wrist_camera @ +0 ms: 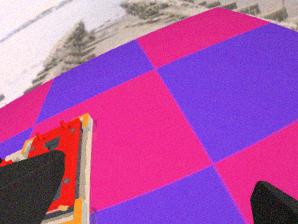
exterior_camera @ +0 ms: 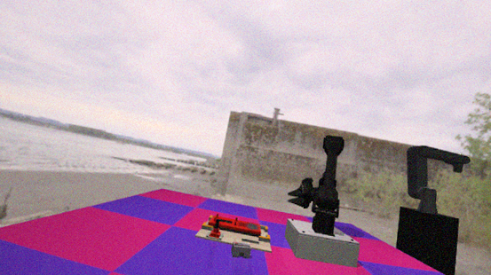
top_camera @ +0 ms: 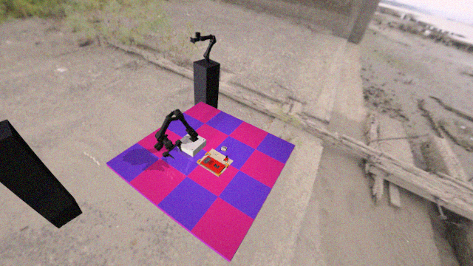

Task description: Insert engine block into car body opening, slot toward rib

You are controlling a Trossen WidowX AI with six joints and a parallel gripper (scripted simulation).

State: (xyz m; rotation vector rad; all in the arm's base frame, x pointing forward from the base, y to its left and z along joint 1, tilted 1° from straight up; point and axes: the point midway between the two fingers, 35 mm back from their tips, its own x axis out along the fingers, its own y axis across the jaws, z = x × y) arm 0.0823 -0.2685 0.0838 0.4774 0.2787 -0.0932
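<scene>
Closest to the wrist camera are the two dark fingertips of the gripper, spread nearly as wide as they go with nothing between them, checkered mat and an edge of the board with the red car body showing in the gap. From the side, the gripper hangs well above the mat, and the arm stands folded upright on its grey base.

The job looks barely begun to me: this is the reach toward the part, before any pick-up. The engine block sits on a purple square just in front of the tan board that carries the car body, near it but apart. From above, the block lies just beyond the board's far corner, well apart from the gripper.

The next move calls for swinging over that block, coming down with the fingers either side of it, and closing, minding which way it is turned so the slot can face the rib.

The block is a small grey cube-like piece, pale on top. It is too small and blurred here for me to make out its slot. The car body is red and low, with a darker recess in its top that is probably the opening.
</scene>
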